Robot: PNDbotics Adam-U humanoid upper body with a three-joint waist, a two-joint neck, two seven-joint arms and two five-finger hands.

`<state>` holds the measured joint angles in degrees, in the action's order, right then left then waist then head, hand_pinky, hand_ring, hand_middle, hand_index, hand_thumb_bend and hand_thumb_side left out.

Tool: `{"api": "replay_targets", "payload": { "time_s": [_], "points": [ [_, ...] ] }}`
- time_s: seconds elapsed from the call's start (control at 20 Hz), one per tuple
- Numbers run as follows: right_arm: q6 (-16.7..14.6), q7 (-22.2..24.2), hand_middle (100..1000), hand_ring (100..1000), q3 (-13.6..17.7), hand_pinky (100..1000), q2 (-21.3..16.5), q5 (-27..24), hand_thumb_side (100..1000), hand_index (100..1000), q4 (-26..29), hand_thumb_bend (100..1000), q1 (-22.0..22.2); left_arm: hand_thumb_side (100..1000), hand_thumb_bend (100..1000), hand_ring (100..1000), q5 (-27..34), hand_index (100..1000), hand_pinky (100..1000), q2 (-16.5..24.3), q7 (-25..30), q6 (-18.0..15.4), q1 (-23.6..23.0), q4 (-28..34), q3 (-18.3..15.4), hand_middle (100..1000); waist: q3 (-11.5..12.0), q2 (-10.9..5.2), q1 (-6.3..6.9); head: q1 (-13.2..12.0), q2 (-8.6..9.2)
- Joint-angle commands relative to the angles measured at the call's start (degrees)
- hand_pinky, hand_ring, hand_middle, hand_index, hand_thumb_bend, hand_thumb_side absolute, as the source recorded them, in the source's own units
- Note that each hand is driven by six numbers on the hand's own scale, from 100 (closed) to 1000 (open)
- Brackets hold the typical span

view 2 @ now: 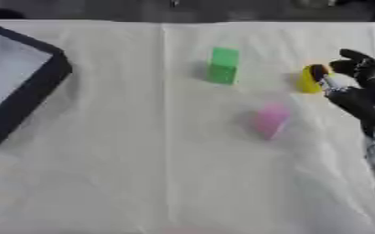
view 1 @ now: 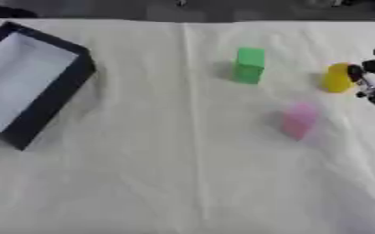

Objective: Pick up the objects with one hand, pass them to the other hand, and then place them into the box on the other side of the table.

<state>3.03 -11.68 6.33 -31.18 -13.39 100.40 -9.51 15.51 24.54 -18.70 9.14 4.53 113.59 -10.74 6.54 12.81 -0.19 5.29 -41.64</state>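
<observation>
A: One hand in view, the right hand [view 2: 357, 80], coming in at the right edge. Fingers spread to the right of the yellow object [view 2: 309, 78], one fingertip touching or just beside its right face. Not closed on it yet, so call it open.

B: Left hand?

A: Shows in neither view.

B: Outward from the hand then.

A: Yellow object sits right of centre, upper half of the frame. Pink block [view 2: 270, 119] lower and to its left, near but apart. Green block [view 2: 222, 66] further left, upper centre, standing upright. All three rest on the white cloth [view 2: 142, 173]. Box [view 1: 32, 82], dark walls and pale inside, is at the upper left, well apart from everything.

B: Handling?

A: Judging only: the three pieces look like small, rigid, light toy blocks, nothing fragile. Yellow one seems rounded, so it may roll or slip out of a pinch. Best hold is probably thumb and fingers on opposite sides around its middle. The cloth is creased and could drag.

B: Task stage?

A: Looks like the first pick. No handover yet, and nothing is visible inside the box.
</observation>
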Motion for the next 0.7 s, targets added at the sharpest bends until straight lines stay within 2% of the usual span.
{"api": "replay_targets", "payload": {
  "time_s": [0.05,0.15,0.3,0.45,0.6,0.7],
  "points": [
    [0.2,-0.4,644,819,0.7,480,-2.1,-0.2,249,825,0.6,571,-0.1,792,106,642,-0.1,806,840,0.8,0.0,0.0,0.1,0.9,-0.6,676,0.1,-0.76,0.01,-0.3,0.68],
    [0.3,-0.1,643,815,0.7,474,-2.1,0.1,203,828,0.7,579,0.1,792,106,642,-0.1,806,840,0.7,0.0,0.1,-0.1,0.9,-0.7,676,0.2,-0.79,-0.06,-0.3,0.38],
    [0.2,0.5,642,801,0.8,417,-2.0,0.8,107,817,0.8,596,0.3,797,100,642,-0.1,806,840,0.7,-0.1,0.1,-0.2,0.9,-0.7,676,0.3,-0.78,-0.20,-0.1,0.01],
    [0.1,0.9,630,793,1.1,406,-2.0,1.5,100,806,0.9,611,0.4,793,107,643,-0.2,806,841,0.8,-0.1,0.2,-0.1,0.9,-0.8,676,0.3,-0.67,-0.45,0.2,-0.08],
    [0.6,0.4,625,809,1.3,451,-2.5,2.9,100,789,0.7,652,0.4,795,107,642,-0.2,806,841,0.7,-0.1,0.3,-0.2,1.0,-0.7,676,0.3,-0.56,-0.56,0.5,-0.27],
    [1.8,0.2,638,835,1.6,485,-3.6,4.5,100,759,0.4,641,0.3,793,105,635,-0.3,806,841,0.7,-0.1,0.3,-0.4,1.0,-0.8,676,0.4,-0.56,-0.59,1.5,-0.40]
  ]
}}
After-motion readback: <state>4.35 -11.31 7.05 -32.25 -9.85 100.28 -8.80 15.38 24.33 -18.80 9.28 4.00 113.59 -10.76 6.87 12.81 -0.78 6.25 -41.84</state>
